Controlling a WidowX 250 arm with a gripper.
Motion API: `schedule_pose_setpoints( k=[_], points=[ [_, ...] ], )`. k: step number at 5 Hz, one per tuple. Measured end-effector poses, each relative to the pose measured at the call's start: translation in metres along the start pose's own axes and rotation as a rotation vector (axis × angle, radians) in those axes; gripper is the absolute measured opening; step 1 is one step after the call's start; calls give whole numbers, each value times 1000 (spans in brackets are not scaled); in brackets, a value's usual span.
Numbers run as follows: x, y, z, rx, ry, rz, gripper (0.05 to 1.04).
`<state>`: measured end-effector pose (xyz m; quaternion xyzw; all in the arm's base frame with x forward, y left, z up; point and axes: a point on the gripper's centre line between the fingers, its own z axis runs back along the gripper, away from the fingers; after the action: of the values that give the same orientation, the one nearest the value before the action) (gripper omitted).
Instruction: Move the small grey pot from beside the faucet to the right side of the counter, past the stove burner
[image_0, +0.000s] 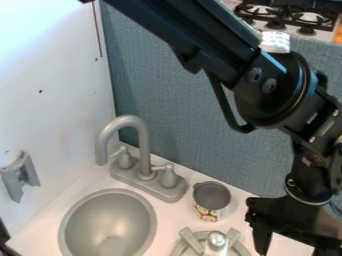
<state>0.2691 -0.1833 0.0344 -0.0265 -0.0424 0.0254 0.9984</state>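
Observation:
The black gripper (294, 244) hangs over the counter at the lower right, its two fingers spread apart with white counter showing between them. To its left, a small cup (206, 211) with a grey inside and a patterned outer side stands upright, apart from the gripper. Below the cup, at the bottom edge, lies a round grey piece (216, 241) with a silver knob and flat arms, partly cut off. Nothing is visible between the fingers.
A grey sink basin (107, 225) is set into the white counter at the lower left. Behind it rises a grey faucet (143, 145) with two handles. A white wall (53, 90) and a blue-grey panel (160, 75) bound the corner.

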Motion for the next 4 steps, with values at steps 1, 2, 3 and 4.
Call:
schedule_pose_setpoints(
  k=[1,2,3,4],
  points=[
    [-4,3,-10,20,27,2,1000],
    [11,19,-12,12,11,27,1000],
    [40,59,-12,17,-37,149,1000],
    [54,90,-20,37,-14,201,1000]
  ],
)
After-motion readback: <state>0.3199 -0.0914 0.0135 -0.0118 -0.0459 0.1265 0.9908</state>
